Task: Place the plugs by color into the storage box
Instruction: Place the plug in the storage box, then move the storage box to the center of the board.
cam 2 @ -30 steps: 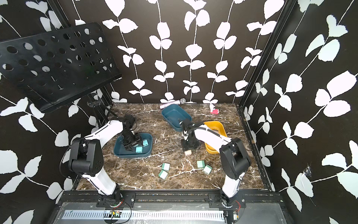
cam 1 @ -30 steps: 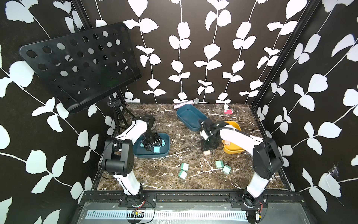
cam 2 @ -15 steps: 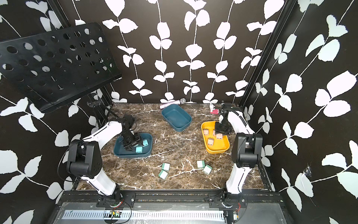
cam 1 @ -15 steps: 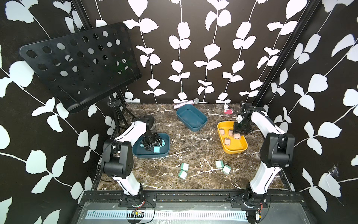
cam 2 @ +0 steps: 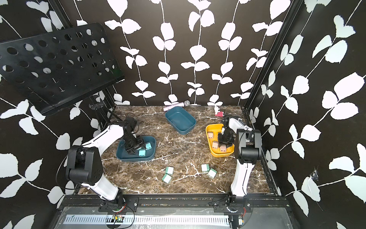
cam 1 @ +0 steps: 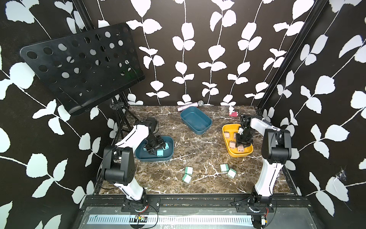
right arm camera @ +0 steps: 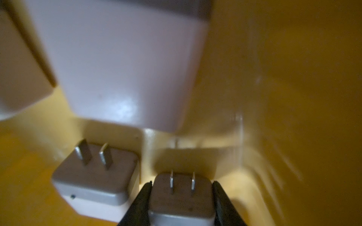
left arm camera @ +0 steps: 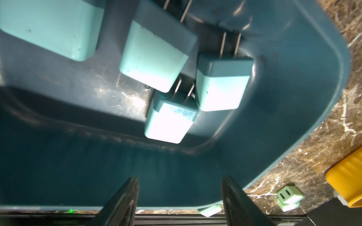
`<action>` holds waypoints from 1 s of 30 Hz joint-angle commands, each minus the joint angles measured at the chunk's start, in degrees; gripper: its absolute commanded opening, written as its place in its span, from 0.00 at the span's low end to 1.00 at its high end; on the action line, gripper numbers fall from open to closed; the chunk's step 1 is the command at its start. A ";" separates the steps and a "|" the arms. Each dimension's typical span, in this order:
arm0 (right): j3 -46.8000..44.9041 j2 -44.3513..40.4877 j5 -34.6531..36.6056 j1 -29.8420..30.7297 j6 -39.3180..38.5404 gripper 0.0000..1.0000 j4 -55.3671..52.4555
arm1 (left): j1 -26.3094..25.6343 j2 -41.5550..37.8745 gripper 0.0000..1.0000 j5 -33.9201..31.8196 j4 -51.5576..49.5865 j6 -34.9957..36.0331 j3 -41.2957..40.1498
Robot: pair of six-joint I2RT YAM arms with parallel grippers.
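Blue sorted, beige nearly so, green plugs left on the bench
All four light blue plugs (left arm camera: 154, 54) lie in the near teal storage box (cam 1: 154, 158), and the left gripper (left arm camera: 179, 179) hangs over them with jaws apart and nothing between them. Three pinkish beige plugs (cam 1: 227, 135) sit in the yellow storage box (cam 1: 239, 154). The right gripper (right arm camera: 182, 183) is clamped narrow on the fourth beige plug (right arm camera: 181, 207), low inside that box and not yet released; whether it touches the floor I cannot tell. Four mint green plugs (cam 1: 188, 170) lie on the bench (cam 1: 198, 142), well apart from the far teal storage box (cam 1: 195, 122), which holds nothing and which I judge to be theirs
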 commanded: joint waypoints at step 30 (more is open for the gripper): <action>19.24 0.99 -6.24 22.57 59.77 0.77 15.27 | -0.41 -0.41 0.69 1.16 0.29 -0.71 1.34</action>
